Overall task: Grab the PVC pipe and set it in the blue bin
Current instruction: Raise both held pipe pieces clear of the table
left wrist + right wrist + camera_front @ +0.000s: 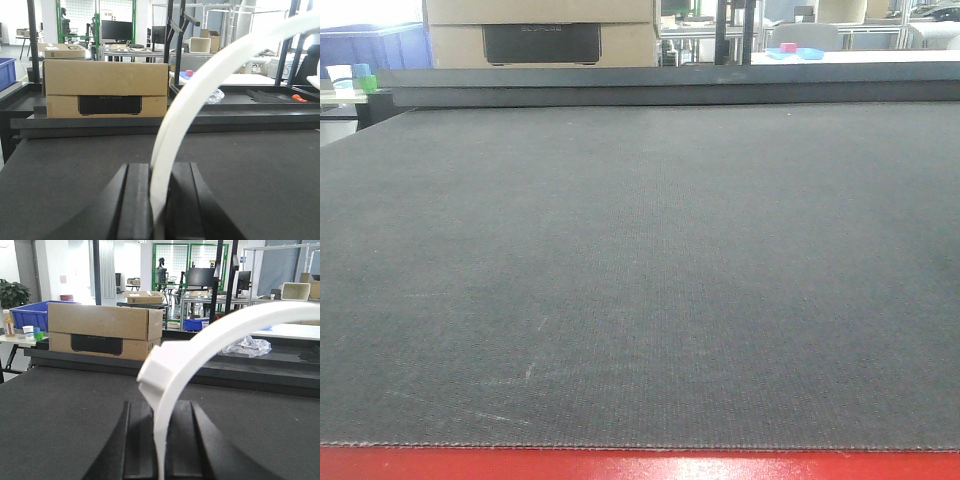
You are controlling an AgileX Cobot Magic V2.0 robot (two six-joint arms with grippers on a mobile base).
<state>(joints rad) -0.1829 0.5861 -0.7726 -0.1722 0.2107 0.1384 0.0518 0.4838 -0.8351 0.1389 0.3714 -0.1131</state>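
In the right wrist view, my right gripper (159, 406) is shut on the PVC pipe (200, 347), a white curved piece with a squared tab (155, 371) near the jaws; it arcs up and to the right above the black mat. In the left wrist view, my left gripper (159, 167) is shut on a thinner white arc (200, 85) without a visible tab, rising to the upper right. A blue bin (30, 312) stands far left behind the table; it also shows in the left wrist view (7, 70). Neither gripper shows in the front view.
A cardboard box (100, 327) with a dark device in it sits on the raised far ledge, also in the front view (540, 30) and the left wrist view (105, 87). The dark mat (640, 280) has a red front edge. Crumpled plastic (247, 346) lies at the far right.
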